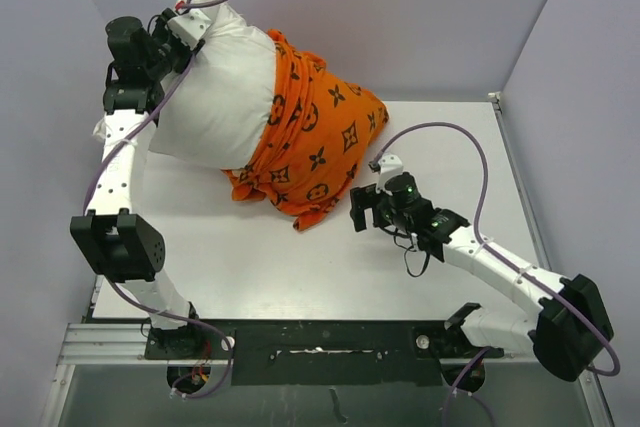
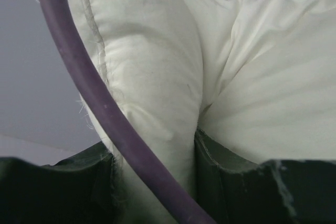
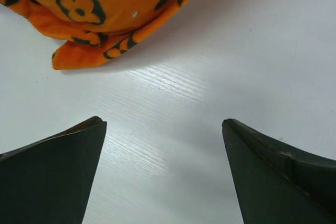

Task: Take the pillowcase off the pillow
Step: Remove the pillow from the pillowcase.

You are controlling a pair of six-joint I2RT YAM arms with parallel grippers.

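Pinching the far-left corner of the pillow (image 1: 215, 97), the left gripper (image 1: 187, 31) could lose it if the right gripper (image 1: 362, 209), spread and empty near the pillowcase (image 1: 312, 142), tugs hard.

White table (image 1: 300, 267), pale lavender walls (image 1: 400, 7), black rail (image 1: 320, 342) at near edge.

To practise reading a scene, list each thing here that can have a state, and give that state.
pillowcase: partly pulled off, bunched over one end of the pillow.
pillow: about half bare, one bare corner pinched.
left end effector: shut on the pillow's corner.
right end effector: open, holding nothing, just short of the pillowcase's edge.
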